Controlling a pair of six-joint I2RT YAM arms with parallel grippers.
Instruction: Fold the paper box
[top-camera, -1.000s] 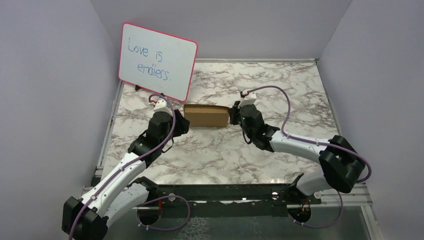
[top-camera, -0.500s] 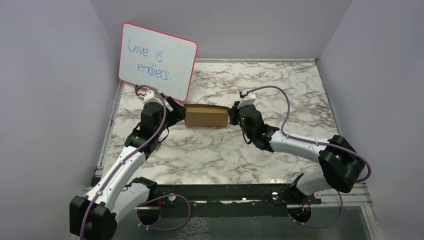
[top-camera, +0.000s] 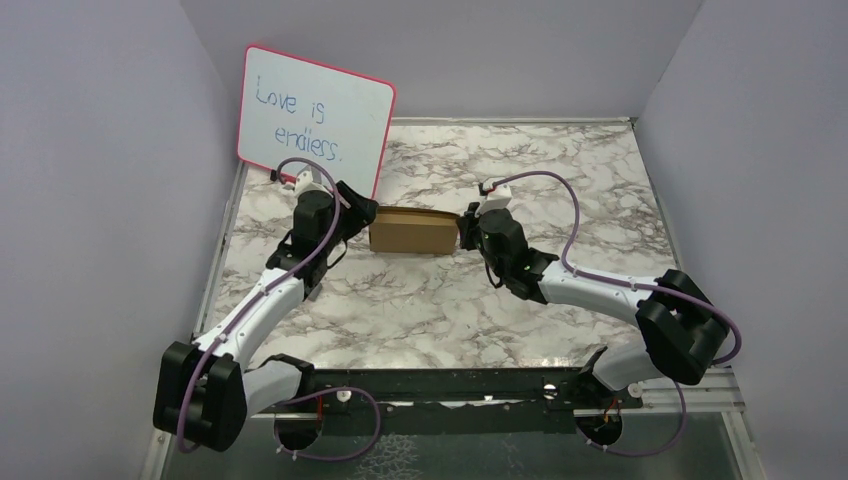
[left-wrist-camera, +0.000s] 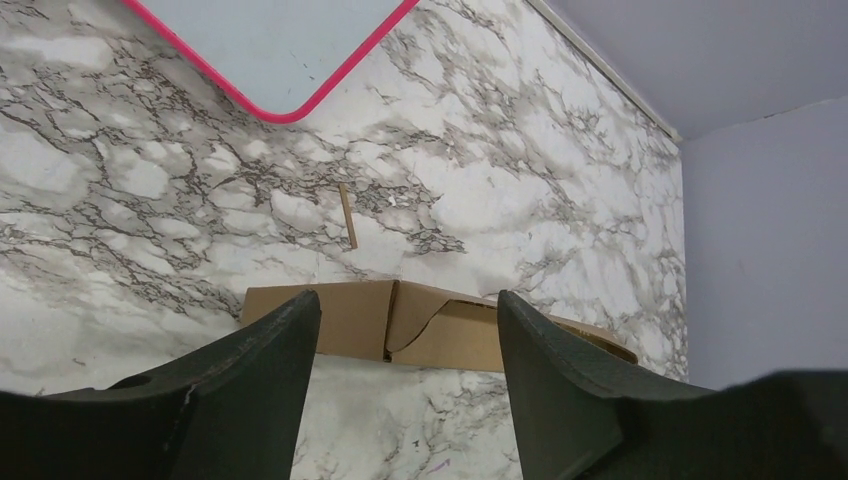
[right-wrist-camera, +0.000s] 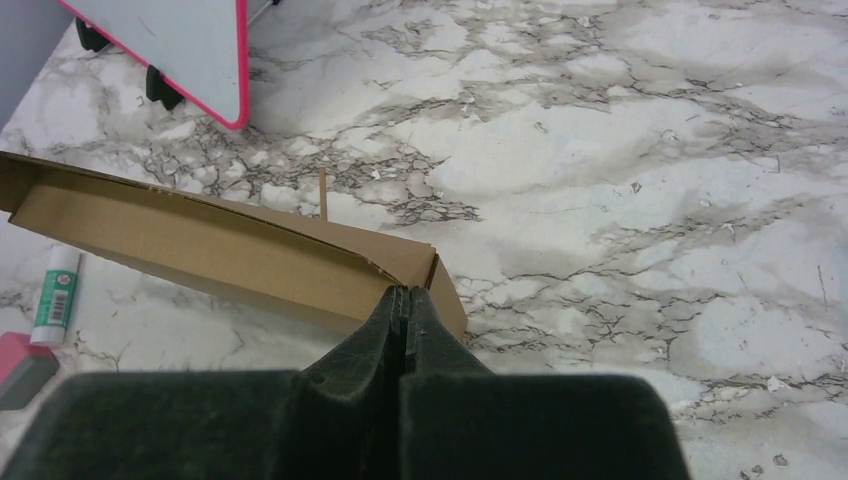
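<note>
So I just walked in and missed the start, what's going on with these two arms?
Two robot arms are working on a brown paper box on the marble table. It is partly folded, with flaps at its left end loose. The right gripper is shut, its tip against the box's right end; whether it pinches cardboard is unclear. The left gripper is open, facing the left end without touching it.
</note>
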